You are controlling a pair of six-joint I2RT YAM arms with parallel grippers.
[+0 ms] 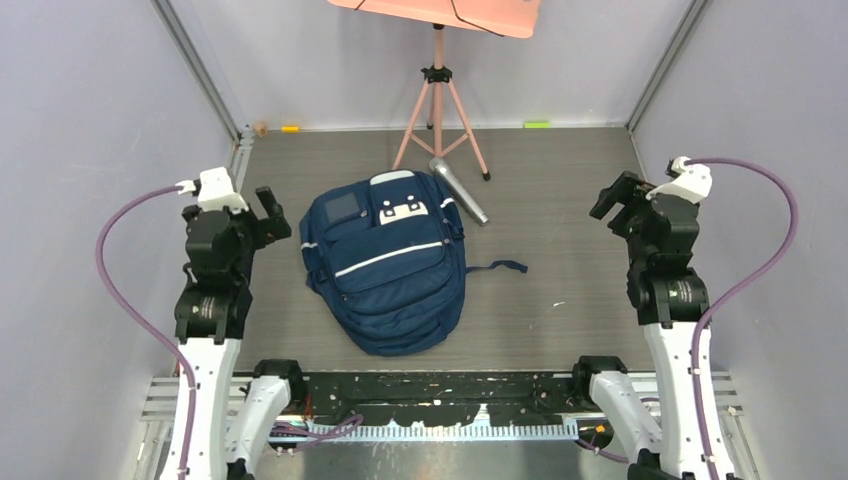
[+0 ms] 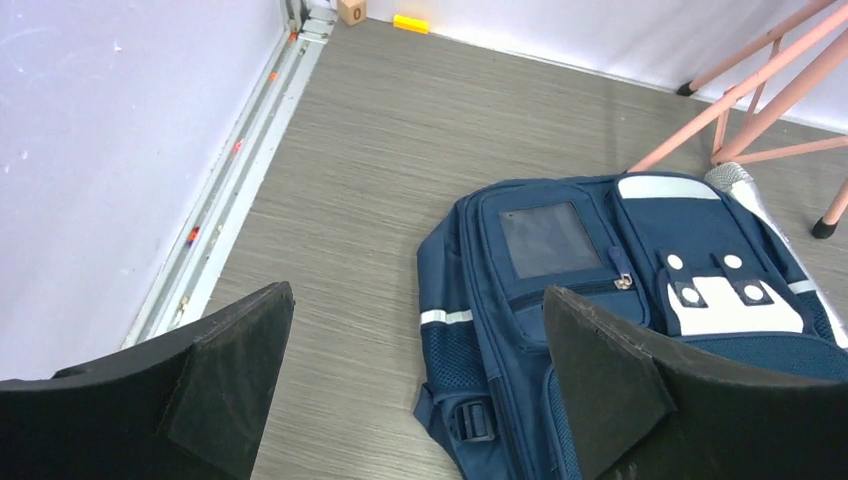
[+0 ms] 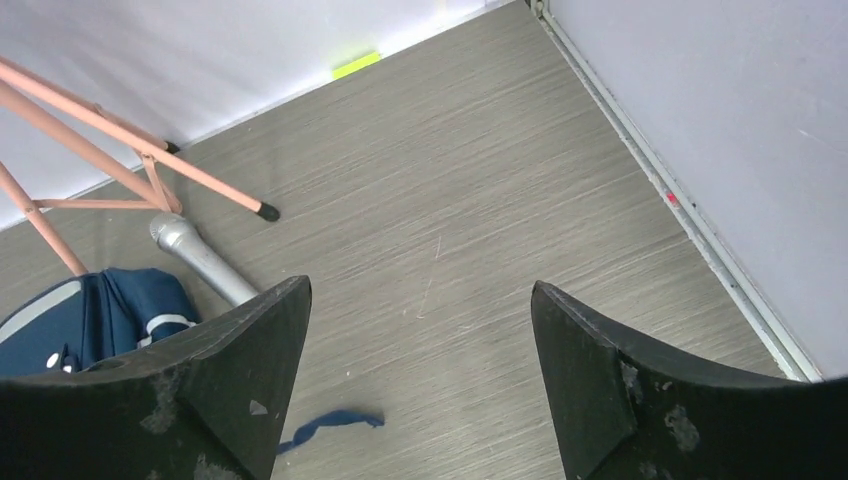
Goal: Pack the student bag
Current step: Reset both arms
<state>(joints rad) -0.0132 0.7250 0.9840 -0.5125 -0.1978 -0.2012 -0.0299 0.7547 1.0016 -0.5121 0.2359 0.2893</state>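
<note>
Tally came to one navy blue, white-striped fabric backpack (image 1: 390, 270), one silver microphone (image 1: 460, 190), one pink tripod stand (image 1: 437, 110), and your two black pincers, the left pincer (image 2: 416, 295) and the right pincer (image 3: 420, 285), both spread wide and empty. The backpack lay flat mid-way across the grey table (image 1: 570, 220), long axis near-to-far, white-patch end toward the tripod stand. Only your top view showed it whole; the right wrist view caught just a corner.

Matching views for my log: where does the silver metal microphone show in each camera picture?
Top external: the silver metal microphone lies just above centre, beside the navy blue fabric backpack's far right corner.
Left wrist: the microphone peeks in near the right edge, behind the backpack.
Right wrist: the microphone lies at the left, mid-height.
Shared landmark: the pink tripod stand, its feet near the microphone in all three.
</note>
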